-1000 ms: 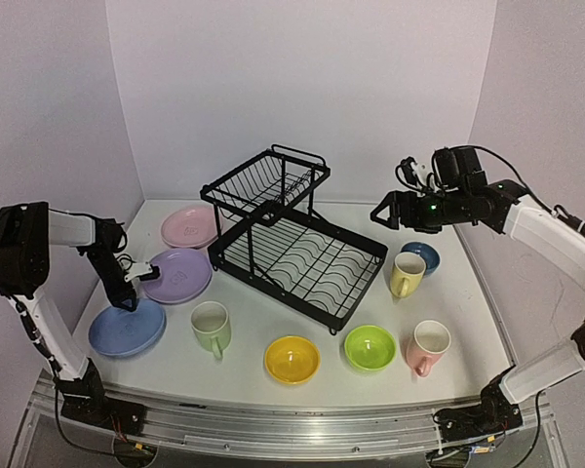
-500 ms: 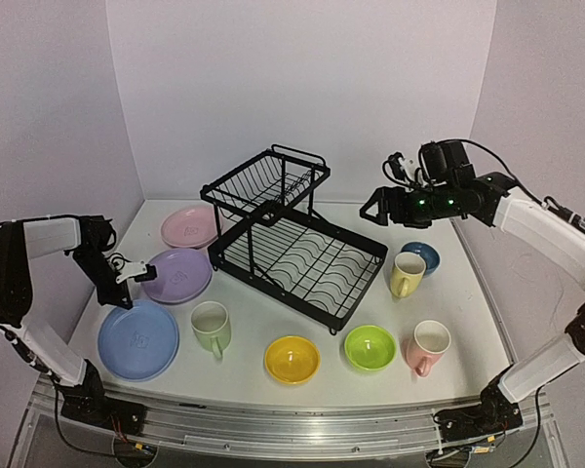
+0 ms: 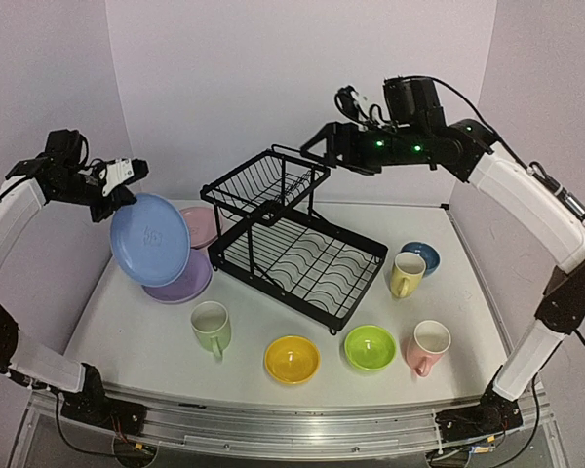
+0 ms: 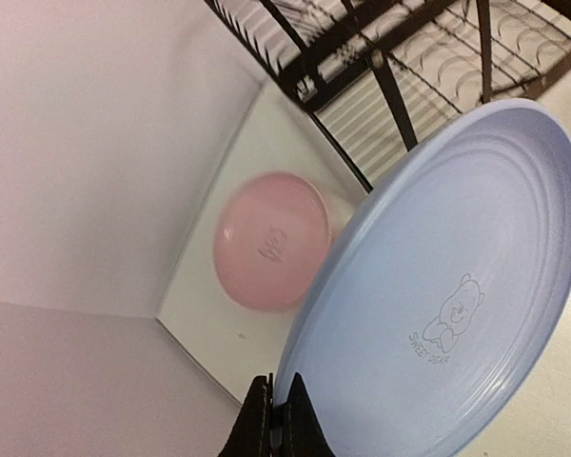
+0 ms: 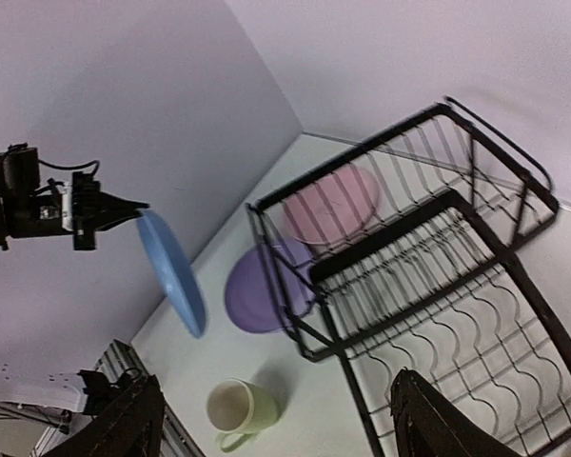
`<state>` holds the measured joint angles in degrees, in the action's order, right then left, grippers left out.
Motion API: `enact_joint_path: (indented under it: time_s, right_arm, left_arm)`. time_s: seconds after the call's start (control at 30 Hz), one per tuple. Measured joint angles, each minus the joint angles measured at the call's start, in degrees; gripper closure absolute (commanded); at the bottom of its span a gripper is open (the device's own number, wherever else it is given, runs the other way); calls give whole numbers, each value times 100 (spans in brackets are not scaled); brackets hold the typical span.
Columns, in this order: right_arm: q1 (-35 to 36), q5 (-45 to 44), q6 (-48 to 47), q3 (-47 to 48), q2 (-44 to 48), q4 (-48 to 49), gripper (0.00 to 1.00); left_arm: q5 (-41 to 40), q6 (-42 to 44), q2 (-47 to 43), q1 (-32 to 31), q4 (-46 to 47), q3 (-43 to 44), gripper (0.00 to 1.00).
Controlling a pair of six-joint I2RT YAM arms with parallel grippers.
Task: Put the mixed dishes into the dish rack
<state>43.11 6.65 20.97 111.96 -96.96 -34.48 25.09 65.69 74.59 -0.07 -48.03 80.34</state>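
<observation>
Up at the left side of the table (image 3: 127,336), the left gripper (image 3: 125,185) is clamped on the top rim of the blue plate (image 3: 151,240). In the wrist view its fingers (image 4: 257,430) are pinched tight on the plate's edge. The plate hangs in the air, tipped nearly on edge, with its printed face toward the overhead camera. It hangs above the lavender plate (image 3: 180,283) and in front of the pink plate (image 3: 201,222), which both lie flat on the table just left of the dish rack (image 3: 297,255).

High over the far side, the right gripper (image 3: 319,146) hovers with its jaws spread wide, above and just behind the rack's raised upper shelf (image 3: 263,180). The slotted lower tray (image 3: 317,263) sits below it, toward the middle of the table.

Along the near edge, with the lime bowl close to the rack's front corner, stand the light green mug (image 3: 212,327), the yellow bowl (image 3: 292,359), the lime bowl (image 3: 370,347) and the pink mug (image 3: 429,346). Just right of the rack stands the yellow mug (image 3: 407,274), with the blue bowl (image 3: 425,253) just behind it.
</observation>
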Motion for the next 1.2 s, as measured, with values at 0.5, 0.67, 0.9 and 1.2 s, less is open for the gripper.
enact_joint_path:
  time_s: [0.5, 0.67, 0.9, 1.2]
  right_arm:
    - [980, 256, -103, 1866, -1656, 193, 8]
    - [923, -314, -350, 946, -1023, 376, 4]
    - [541, -1275, -614, -736, 335, 540, 4]
    - [-445, -2154, -397, -2356, 1506, 501, 3]
  left_arm:
    - [-573, -2078, 548, -1098, 2968, 1687, 100]
    - [-311, -2268, 1277, -1313, 4621, 1872, 100]
    - [63, -2210, 2950, -1972, 5999, 2505, 100]
    - [490, -2131, 4495, -2198, 5022, 4806, 100]
